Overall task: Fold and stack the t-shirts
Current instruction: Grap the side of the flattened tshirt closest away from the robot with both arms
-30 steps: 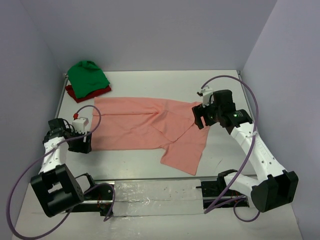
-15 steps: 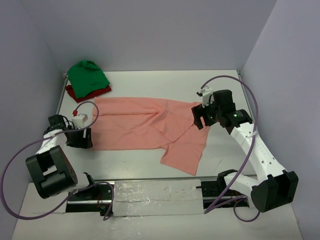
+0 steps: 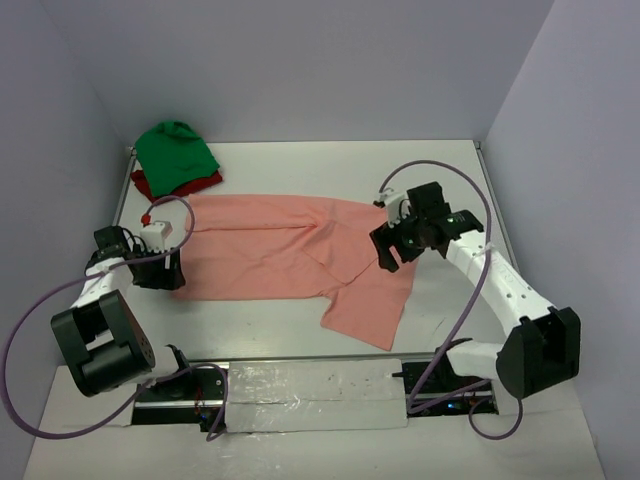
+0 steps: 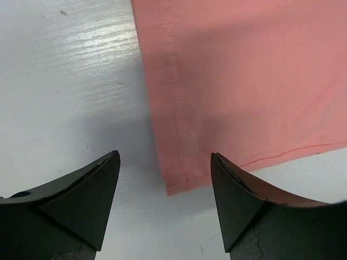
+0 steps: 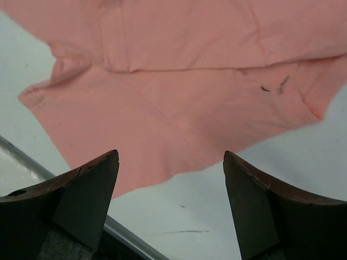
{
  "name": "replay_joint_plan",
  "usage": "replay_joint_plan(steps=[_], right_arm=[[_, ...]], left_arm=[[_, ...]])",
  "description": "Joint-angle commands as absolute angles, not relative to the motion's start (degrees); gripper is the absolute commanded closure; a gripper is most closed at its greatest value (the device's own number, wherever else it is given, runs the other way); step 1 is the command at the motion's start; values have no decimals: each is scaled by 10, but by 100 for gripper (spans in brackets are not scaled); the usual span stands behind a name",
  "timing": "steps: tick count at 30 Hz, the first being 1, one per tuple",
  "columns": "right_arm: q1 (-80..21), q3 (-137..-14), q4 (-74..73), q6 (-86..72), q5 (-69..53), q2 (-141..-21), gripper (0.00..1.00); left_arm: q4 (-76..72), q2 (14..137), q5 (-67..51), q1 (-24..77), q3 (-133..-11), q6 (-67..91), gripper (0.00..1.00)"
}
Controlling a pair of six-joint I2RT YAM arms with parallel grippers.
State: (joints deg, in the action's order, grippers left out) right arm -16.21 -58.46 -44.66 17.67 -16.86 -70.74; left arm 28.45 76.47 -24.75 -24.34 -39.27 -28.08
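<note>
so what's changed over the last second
The right gripper moved left and slightly nearer, over the salmon-pink t-shirt. The left gripper edged slightly farther back, beside the shirt's corner. Both are open, holding nothing. The pink shirt, green t-shirt and dark red t-shirt did not move.

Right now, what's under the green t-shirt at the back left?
A dark red t-shirt: only its near and left edges poke out. The rest is covered by the green t-shirt, so its fold cannot be seen.

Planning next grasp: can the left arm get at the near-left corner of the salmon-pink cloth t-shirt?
Likely yes: the open left gripper sits right at that corner of the salmon-pink cloth t-shirt, which lies flat, uncovered.
</note>
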Motion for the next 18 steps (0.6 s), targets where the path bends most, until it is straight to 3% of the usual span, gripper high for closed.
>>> replay_joint_plan(steps=[1, 8, 12, 18], right_arm=[[-220, -558, -455, 239, -150, -680, 15], [-397, -511, -420, 259, -5, -662, 14], [-515, -484, -415, 260, 57, -711, 15], [-609, -444, -380, 254, 127, -786, 16]], left_arm=[[258, 766, -271, -249, -411, -272, 23], [256, 765, -275, -250, -417, -260, 23], [257, 764, -280, -250, -424, -253, 23], [254, 758, -281, -250, -422, -250, 23]])
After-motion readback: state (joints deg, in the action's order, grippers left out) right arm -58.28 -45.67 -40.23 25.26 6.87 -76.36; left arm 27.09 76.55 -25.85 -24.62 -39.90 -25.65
